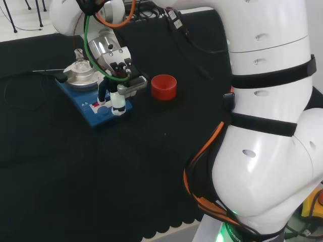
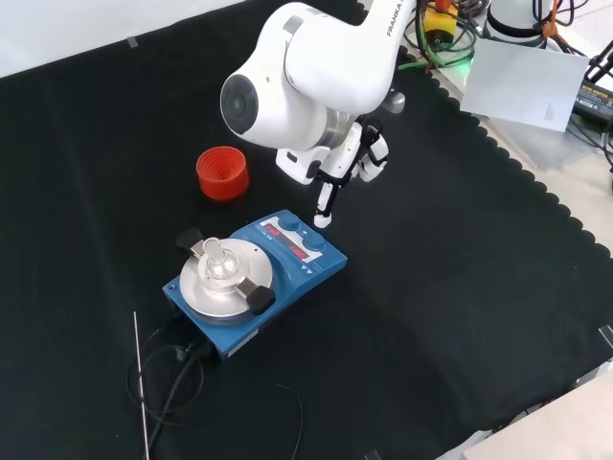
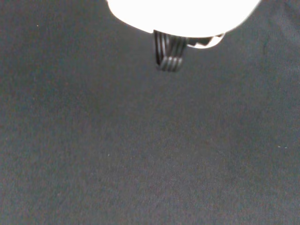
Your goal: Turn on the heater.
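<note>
1. Black cloth covers the tabletop (image 2: 460,287), with a scalloped edge toward the room's clutter.
2. One hand (image 1: 118,91) hangs over the heater (image 2: 257,278). Its two fingers slant down toward the control panel (image 2: 297,247). It holds nothing.
3. The heater lies just under and beyond the fingertips, its panel nearest the hand and its round plate (image 2: 220,278) farther off.
4. The step is pressing the switch. I would come straight down with one fingertip, keep the other finger clear of the knobs, and stop at contact so the base does not slide.
5. Whether the tip touches the panel I cannot tell.
6. Count: one heater, one small glass vessel (image 1: 79,62) on its plate, and one red cup (image 1: 164,86) beside the hand.
</note>
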Motion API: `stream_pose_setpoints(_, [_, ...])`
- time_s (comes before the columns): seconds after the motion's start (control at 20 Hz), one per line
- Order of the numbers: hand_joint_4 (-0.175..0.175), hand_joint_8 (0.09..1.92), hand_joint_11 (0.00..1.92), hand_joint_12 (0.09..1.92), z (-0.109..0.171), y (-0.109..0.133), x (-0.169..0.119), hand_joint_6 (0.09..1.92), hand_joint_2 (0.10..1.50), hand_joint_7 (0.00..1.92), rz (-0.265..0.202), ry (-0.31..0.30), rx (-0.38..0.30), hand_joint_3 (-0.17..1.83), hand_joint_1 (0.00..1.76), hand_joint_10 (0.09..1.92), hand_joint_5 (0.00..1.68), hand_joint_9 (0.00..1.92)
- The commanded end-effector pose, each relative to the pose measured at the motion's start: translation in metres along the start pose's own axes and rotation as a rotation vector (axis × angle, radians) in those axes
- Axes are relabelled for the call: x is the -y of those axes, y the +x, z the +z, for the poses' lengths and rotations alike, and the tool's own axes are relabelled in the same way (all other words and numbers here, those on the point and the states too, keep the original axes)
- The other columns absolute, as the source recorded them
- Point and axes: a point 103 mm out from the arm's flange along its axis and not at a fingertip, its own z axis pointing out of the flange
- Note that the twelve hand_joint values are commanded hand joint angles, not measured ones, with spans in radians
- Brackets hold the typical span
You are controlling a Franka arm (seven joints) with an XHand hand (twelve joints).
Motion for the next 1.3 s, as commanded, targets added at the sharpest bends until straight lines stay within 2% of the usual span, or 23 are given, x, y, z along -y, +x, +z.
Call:
stream_pose_setpoints(0.05, [-0.020, 1.68, 1.92, 1.43, 0.001, -0.007, -0.009, 0.09, 0.56, 1.81, -0.003, 0.012, -0.010, 1.21, 1.55, 1.48, 0.26, 1.92])
stream_pose_setpoints(1.3, [-0.021, 1.68, 1.92, 1.42, 0.000, -0.010, -0.024, 0.09, 0.56, 1.81, -0.008, 0.025, -0.014, 1.21, 1.54, 1.46, 0.27, 1.92])
